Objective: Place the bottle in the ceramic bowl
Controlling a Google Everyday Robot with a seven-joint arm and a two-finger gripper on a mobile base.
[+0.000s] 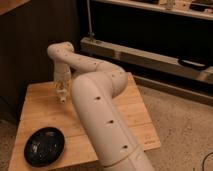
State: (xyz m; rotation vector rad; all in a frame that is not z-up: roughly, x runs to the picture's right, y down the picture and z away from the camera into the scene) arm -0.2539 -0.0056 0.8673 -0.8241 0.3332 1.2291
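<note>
The ceramic bowl (44, 146) is a shallow glossy black dish at the front left corner of the wooden table (40, 107), and it holds nothing. My white arm reaches from the lower right across the table to its far left part. The gripper (61, 91) points down some way above the tabletop there, well behind the bowl. A small pale shape at the gripper's tip (63, 97) may be the bottle. I cannot tell it apart from the gripper.
The table is a small light wooden slab with edges close on all sides. A dark cabinet stands behind it on the left. A metal shelf rail (150, 57) runs along the back right. Speckled floor (185, 125) lies to the right.
</note>
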